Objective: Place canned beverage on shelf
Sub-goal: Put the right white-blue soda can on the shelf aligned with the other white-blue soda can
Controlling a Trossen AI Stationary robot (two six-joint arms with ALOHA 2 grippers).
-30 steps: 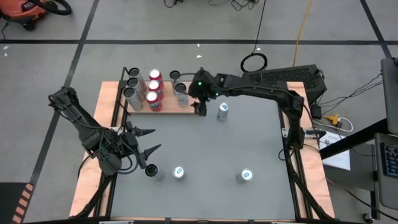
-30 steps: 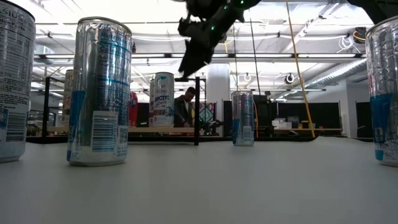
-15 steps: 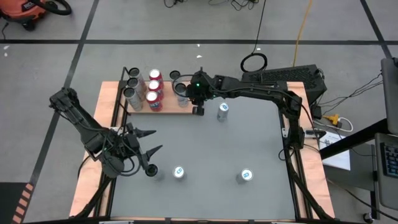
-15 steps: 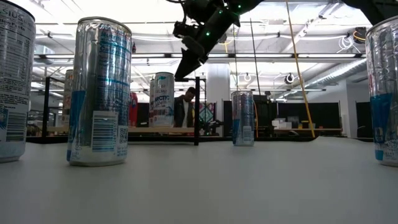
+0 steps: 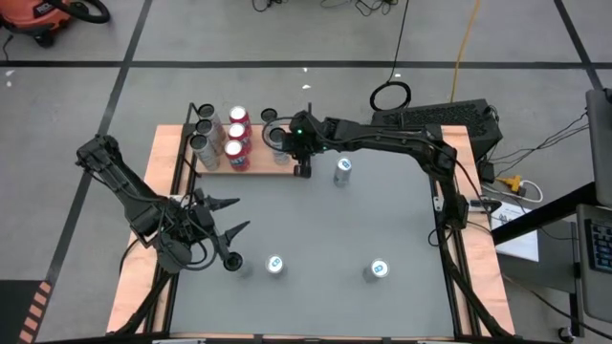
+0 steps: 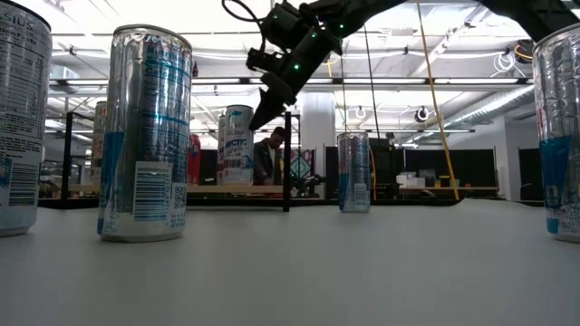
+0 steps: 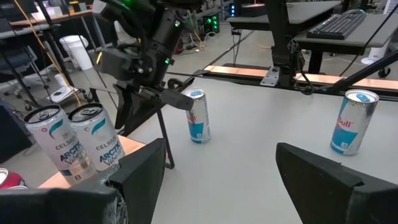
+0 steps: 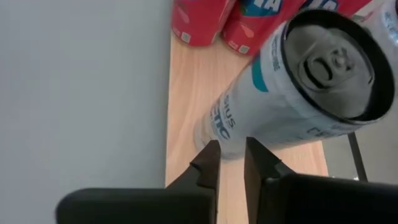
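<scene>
Right of the shelf (image 5: 258, 164), upper centre, the can (image 5: 342, 170) looks stiff, light and slick: grip mid-body; right gripper (image 5: 304, 169) pressed together empty, left gripper (image 5: 227, 229) spread.

You have a smooth, matt grey desk (image 5: 382, 215) edged with pale wooden strips (image 5: 134, 277). The flat light-brown wood-grain shelf (image 8: 186, 106) looks satin, with thin black metal posts (image 6: 287, 163). The tall silver-and-blue aluminium cans (image 6: 145, 136) gleam glossy; so do the red cans (image 5: 237, 153). The right arm's black tool (image 8: 231, 165) reads as matt plastic.
</scene>
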